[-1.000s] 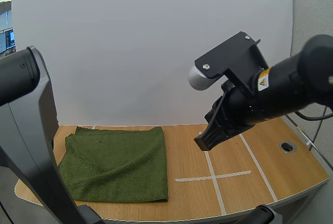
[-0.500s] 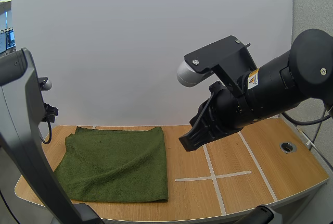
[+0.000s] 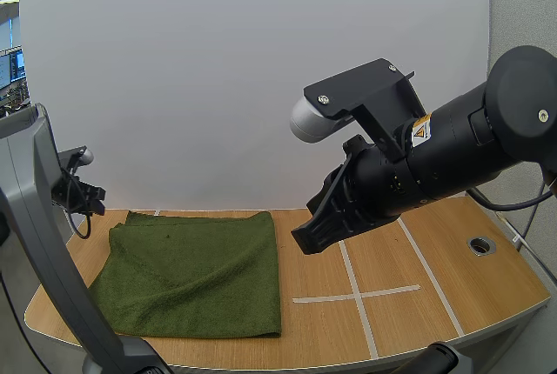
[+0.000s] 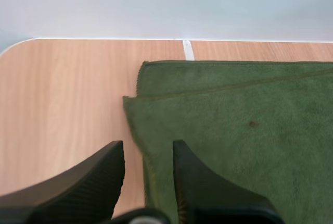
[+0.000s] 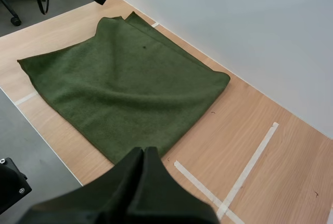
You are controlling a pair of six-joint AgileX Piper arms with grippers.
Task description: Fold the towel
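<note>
- Towel [image 3: 191, 274] lies flat by the left edge of the surface [image 3: 452, 261].
- Left hand [image 4: 148, 148] is open, over the towel's left side near the surface's back-left corner, so it is nearer.
- Right hand [image 3: 309, 239] is closed, empty, high beside the towel's right side.

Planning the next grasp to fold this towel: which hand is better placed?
Probably left. The left hand is open just over the green towel at its corner edge; the right hand is shut, raised off to its side.
</note>
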